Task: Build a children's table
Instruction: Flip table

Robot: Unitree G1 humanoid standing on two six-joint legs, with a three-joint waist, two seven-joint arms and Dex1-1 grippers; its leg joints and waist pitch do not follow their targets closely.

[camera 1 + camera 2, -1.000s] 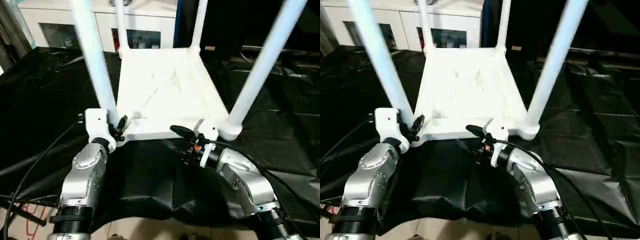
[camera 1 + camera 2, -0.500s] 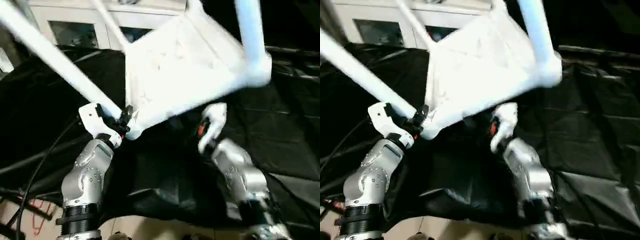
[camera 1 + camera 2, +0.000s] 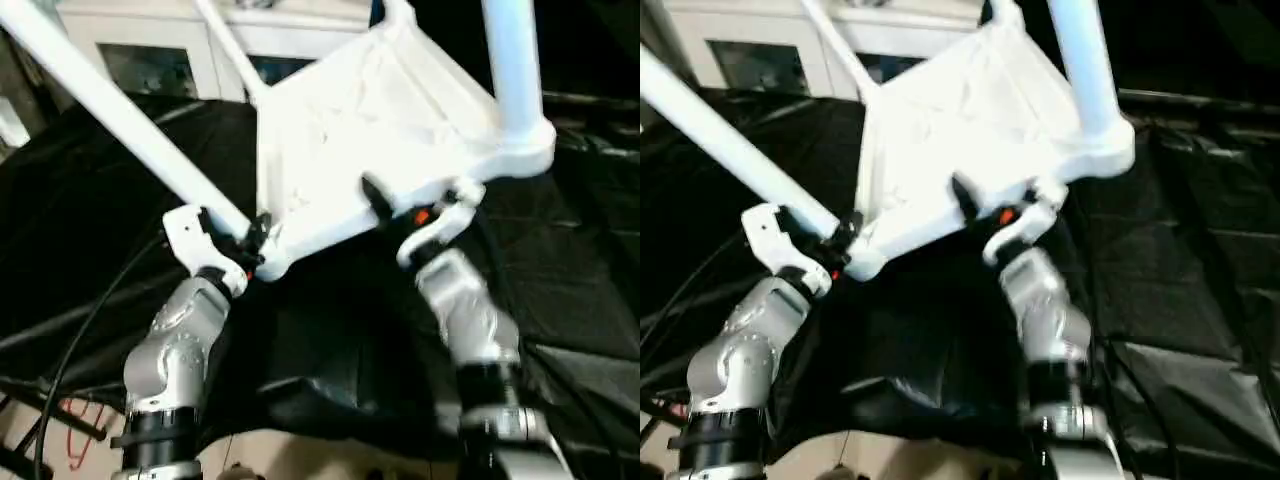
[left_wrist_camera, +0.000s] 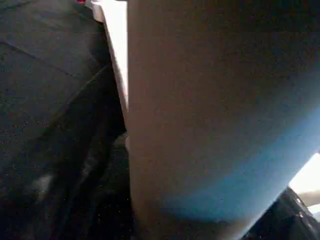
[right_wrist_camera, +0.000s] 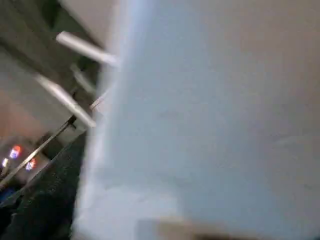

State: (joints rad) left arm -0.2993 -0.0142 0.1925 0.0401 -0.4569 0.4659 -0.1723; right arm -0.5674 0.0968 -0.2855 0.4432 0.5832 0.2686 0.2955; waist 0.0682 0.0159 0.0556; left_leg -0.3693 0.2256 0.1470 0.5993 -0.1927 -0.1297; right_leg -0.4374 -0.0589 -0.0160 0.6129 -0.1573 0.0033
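Left eye view: black sheeting [image 3: 90,200], white cabinet [image 3: 150,50] behind; left gripper [image 3: 245,245] grips table leg [image 3: 120,110], right gripper [image 3: 400,205] spread

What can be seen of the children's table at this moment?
The children's table is white, plastic-looking and upside down, its ribbed underside facing the camera and its tubular legs pointing up and outward. It is tilted, the corner on the robot's right raised and the near left corner low over the black sheet. The left gripper is clamped on the near left leg by its base. The right gripper is at the near edge, one finger over the rim.
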